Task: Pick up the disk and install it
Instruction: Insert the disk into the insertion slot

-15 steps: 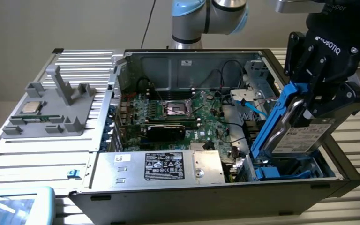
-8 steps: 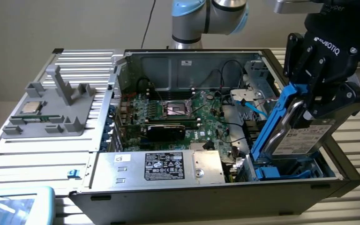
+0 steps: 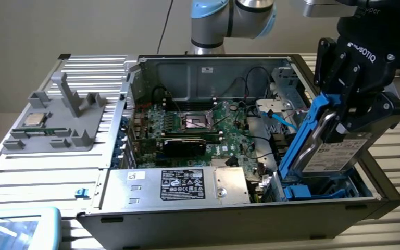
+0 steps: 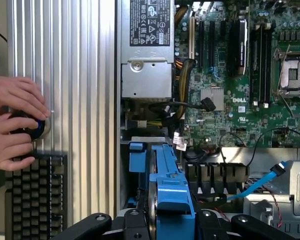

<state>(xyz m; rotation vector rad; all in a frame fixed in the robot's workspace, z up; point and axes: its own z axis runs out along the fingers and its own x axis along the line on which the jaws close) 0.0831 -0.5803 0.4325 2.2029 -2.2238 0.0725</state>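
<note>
Exterior view first: the disk (image 3: 327,153) is held up over the front corner of the open computer box (image 3: 255,221), on the exterior view's right. It stands on its thin edge and leans a bit. Its white sticker faces out, and blue rails (image 3: 301,138) run along its side. The robot's black hand (image 3: 342,119) is pinching the disk near its top end, with a finger on each flat side. The low end of the disk is down by the blue bay (image 3: 318,191) in that corner. I cannot tell if it touches the bay.

From the wrist view I look along the disk (image 4: 170,192). Its blue rail sits right between the black fingers of the hand (image 4: 171,222).

Inside the box, a silver box with a black label (image 3: 186,185) lies just beside the blue bay. Behind it is the big green board (image 3: 210,127). A thin blue cable (image 3: 283,119) hangs near the top of the disk.

The computer box lies on a desk (image 3: 26,174) made of metal slats. On the exterior view's left, well apart from the disk, a grey holder (image 3: 68,122) sits on the desk. A small square chip (image 3: 35,120) lies on it.

In the wrist view a person's hands (image 4: 12,142) rest on a round black and blue knob (image 4: 35,127). A black keyboard (image 4: 37,195) is just beside them.
</note>
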